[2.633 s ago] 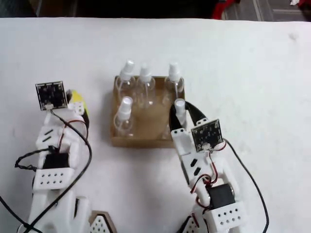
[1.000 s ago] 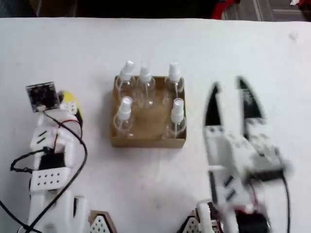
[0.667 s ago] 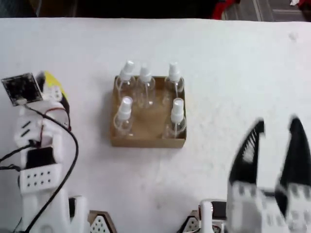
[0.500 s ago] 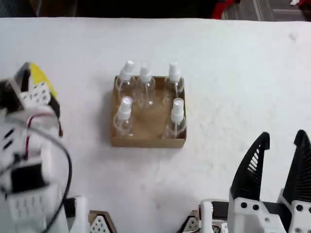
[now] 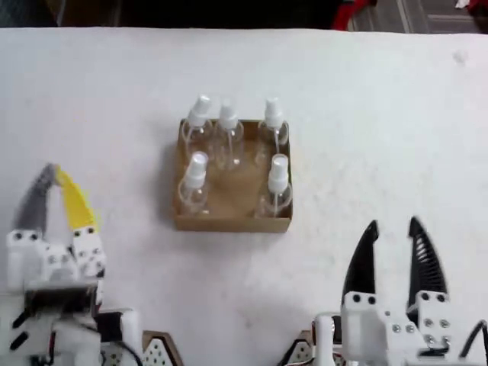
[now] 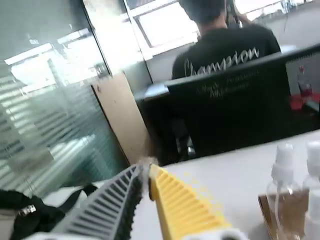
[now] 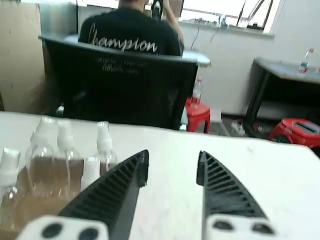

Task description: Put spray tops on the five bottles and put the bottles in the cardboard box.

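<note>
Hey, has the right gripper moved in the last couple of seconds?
Yes. The right gripper has drawn back from the right front corner of the cardboard box toward its own base, and now stands well apart from it.

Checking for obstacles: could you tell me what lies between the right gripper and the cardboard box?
Only bare table separates right gripper and cardboard box, high view.

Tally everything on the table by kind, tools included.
Clear plastic bottles with white spray tops: 5, all standing in the box
Brown cardboard box: 1
Tools: 2, the grey-and-yellow left tool and the black right tool
Total: 8
</note>
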{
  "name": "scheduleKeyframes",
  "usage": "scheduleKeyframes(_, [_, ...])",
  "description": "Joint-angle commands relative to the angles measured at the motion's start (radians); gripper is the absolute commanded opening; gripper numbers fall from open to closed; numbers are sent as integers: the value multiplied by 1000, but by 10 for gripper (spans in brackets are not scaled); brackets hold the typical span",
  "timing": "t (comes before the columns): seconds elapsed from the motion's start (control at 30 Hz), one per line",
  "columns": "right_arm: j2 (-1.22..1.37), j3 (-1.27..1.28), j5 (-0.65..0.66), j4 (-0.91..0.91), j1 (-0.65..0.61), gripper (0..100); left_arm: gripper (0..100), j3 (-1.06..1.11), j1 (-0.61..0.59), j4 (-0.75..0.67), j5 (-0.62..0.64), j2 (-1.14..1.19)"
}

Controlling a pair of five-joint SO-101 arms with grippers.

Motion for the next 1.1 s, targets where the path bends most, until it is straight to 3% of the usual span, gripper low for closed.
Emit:
scheduleKeyframes(0.0, [-5,-14,-8,216,5,133,24,109,-45,132,-11,5])
scheduleKeyframes(0.13, [-7,-14,-8,277,8,131,24,226,-159,344,-9,4])
scheduleKeyframes(0.23, [-7,2,-8,275,8,131,24,365,-222,428,-9,4])
scheduleKeyframes(0.33, [-5,26,-3,269,7,131,24,494,-245,391,-9,4])
scheduleKeyframes(0.43, [-5,60,-2,220,7,131,24,566,-225,261,11,4])
scheduleKeyframes(0.6, [-5,244,-2,48,5,131,24,663,-56,152,262,4])
scheduleKeyframes(0.73, [-5,519,-8,-39,1,133,24,741,25,95,362,4])
scheduleKeyframes(0.9, [-4,795,-8,-171,1,131,24,738,21,104,384,4])
scheduleKeyframes(1.07, [-4,1131,-8,-163,-1,132,24,741,27,196,379,4])
